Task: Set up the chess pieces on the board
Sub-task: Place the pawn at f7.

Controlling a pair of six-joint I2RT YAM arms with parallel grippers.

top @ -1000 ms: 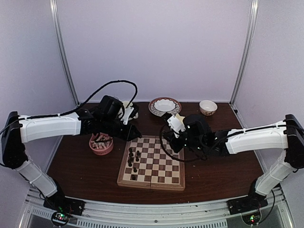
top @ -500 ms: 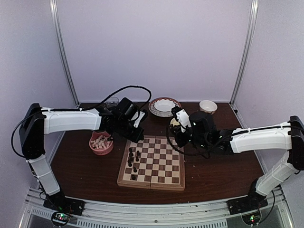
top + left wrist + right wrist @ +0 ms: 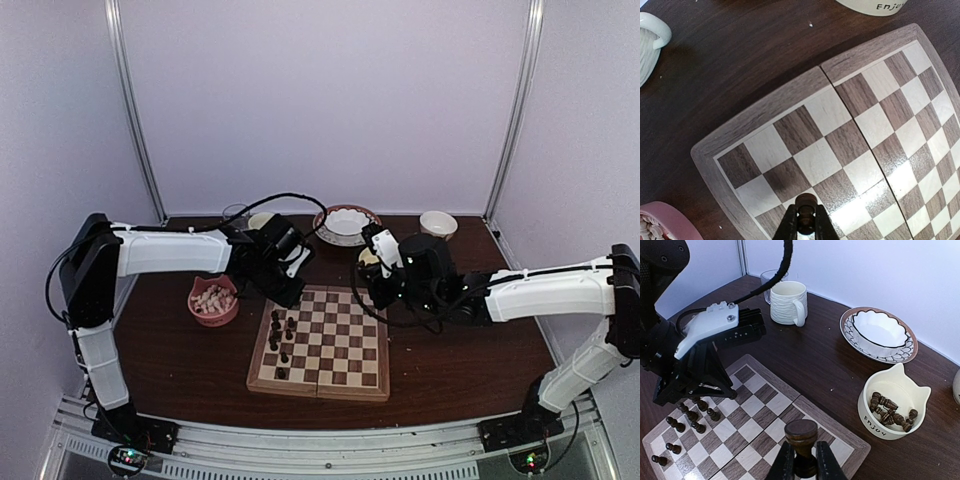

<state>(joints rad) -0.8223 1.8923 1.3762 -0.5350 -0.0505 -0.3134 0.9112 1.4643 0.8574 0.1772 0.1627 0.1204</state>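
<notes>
— Dark brown desk (image 3: 180, 350) inside pale lilac walls, right? Where does the board (image 3: 335, 350) sit?

— Flat at the middle of the desk, between the two arms. A few dark chess pieces (image 3: 280, 335) stand on its left columns.

— How about the left gripper (image 3: 805, 226)?

— Clenched on a single dark pawn-like piece (image 3: 805, 201), held upright over the squares near the board's far left corner. Whether that piece touches the wood, I cannot tell. A pink bowl (image 3: 215, 318) of pale pieces (image 3: 212, 297) stands just beside that corner.

— And the right gripper (image 3: 802, 467)?

— Also closed tight, grasping a flat-topped dark piece (image 3: 801, 432) upright above the board's far edge, on its right half.

— What stands behind the board?

— A cream cat-eared bowl (image 3: 875, 422) sits just beyond the far edge, with spare dark pieces (image 3: 890, 412) inside. Farther back is a patterned plate (image 3: 846, 325) carrying a white scalloped bowl (image 3: 879, 332). A ribbed white mug (image 3: 785, 302) stands to the left with a glass (image 3: 771, 276) behind it, and a small bowl (image 3: 438, 225) sits far right.
</notes>
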